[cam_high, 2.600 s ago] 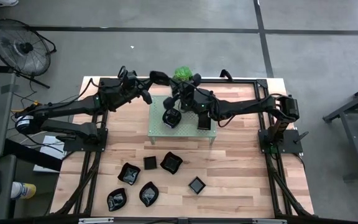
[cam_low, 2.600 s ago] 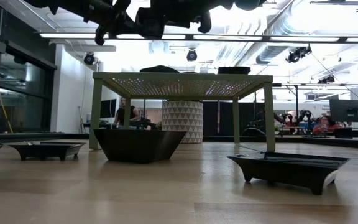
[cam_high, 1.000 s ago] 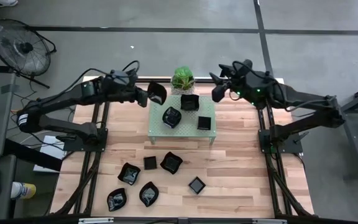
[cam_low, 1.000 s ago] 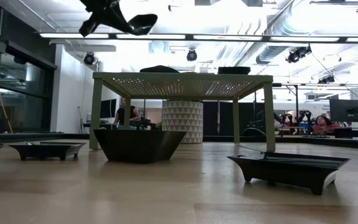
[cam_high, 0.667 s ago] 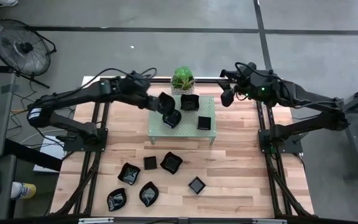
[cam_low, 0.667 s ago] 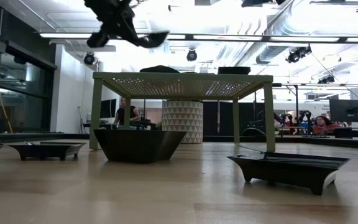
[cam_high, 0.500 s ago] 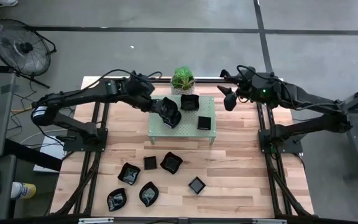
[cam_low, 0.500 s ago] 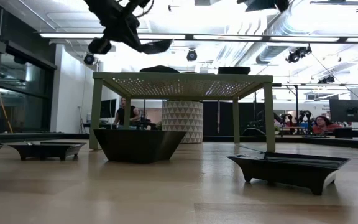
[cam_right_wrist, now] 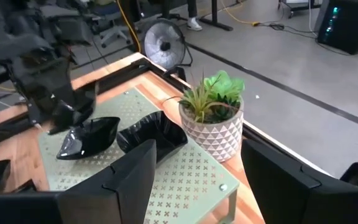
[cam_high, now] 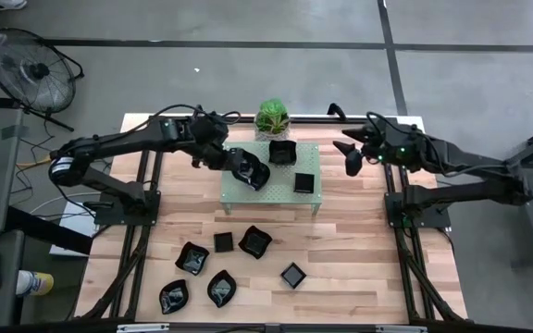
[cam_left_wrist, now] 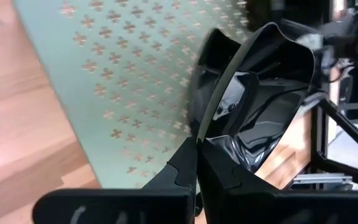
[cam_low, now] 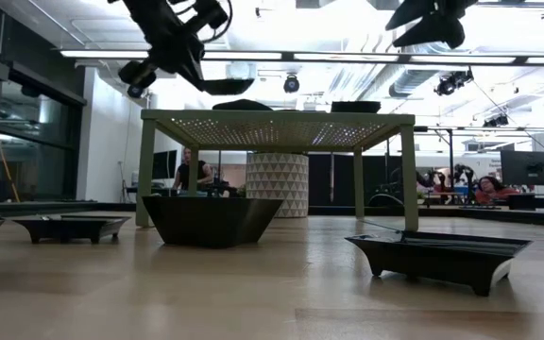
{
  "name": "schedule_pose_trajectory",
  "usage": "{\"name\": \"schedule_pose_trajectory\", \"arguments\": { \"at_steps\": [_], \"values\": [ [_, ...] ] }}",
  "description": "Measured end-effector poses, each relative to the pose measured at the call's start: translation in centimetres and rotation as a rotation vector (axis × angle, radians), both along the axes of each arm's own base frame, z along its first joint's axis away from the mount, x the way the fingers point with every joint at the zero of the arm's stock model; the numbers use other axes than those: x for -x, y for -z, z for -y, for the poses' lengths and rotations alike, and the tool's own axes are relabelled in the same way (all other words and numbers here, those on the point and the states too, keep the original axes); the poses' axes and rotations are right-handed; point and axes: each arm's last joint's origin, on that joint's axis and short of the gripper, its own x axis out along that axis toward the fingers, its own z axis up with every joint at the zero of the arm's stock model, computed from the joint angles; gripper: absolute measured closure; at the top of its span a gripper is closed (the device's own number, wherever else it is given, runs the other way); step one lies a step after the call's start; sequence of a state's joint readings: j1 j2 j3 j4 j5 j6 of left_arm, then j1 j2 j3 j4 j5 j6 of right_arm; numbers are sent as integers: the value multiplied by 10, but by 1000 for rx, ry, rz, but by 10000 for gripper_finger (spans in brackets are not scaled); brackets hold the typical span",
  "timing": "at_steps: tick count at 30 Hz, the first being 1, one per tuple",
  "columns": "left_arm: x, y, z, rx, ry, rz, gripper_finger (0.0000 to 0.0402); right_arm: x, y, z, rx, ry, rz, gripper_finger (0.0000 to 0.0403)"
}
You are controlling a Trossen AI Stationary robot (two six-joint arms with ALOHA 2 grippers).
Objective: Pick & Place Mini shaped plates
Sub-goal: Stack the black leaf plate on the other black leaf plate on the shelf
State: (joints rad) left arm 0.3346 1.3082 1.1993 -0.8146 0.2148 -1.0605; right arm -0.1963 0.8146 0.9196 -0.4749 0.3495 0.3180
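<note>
Left pincer [cam_high: 239, 165] clamped on rim of black plate [cam_high: 251, 171], held just above green rack [cam_high: 308, 199]. Rim pinch seen in left wrist view. Right pincer [cam_high: 348, 155] spread wide, empty, clear of rack; potted plant [cam_right_wrist: 213, 118] ahead in its wrist view. Six plates seen on bench [cam_high: 359, 250] in high view.

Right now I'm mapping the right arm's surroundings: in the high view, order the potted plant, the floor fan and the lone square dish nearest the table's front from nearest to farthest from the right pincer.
1. Potted plant, behind the rack, nearest the right pincer.
2. Lone square dish, front of table.
3. Floor fan, off the table, far left.
</note>
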Motion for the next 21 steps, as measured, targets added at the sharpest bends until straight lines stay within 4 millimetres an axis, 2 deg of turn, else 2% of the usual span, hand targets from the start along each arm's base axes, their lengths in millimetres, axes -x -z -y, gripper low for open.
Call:
{"name": "schedule_pose_trajectory", "arguments": {
  "at_steps": [7, 13, 17, 21],
  "values": [
    [0, 8, -19, 72, -2, -6, 401, 4, 7, -1, -19, -12, 30, 171],
    [-3, 16, -20, 131, 49, -31, 401, 3, 8, -1, -22, -19, 28, 171],
    [-7, 13, -22, 127, 61, -26, 401, 4, 7, -1, -20, -19, 28, 171],
    [-13, 0, -25, 83, 60, 5, 401, 4, 8, -1, -19, -19, 27, 171]
  ]
}}
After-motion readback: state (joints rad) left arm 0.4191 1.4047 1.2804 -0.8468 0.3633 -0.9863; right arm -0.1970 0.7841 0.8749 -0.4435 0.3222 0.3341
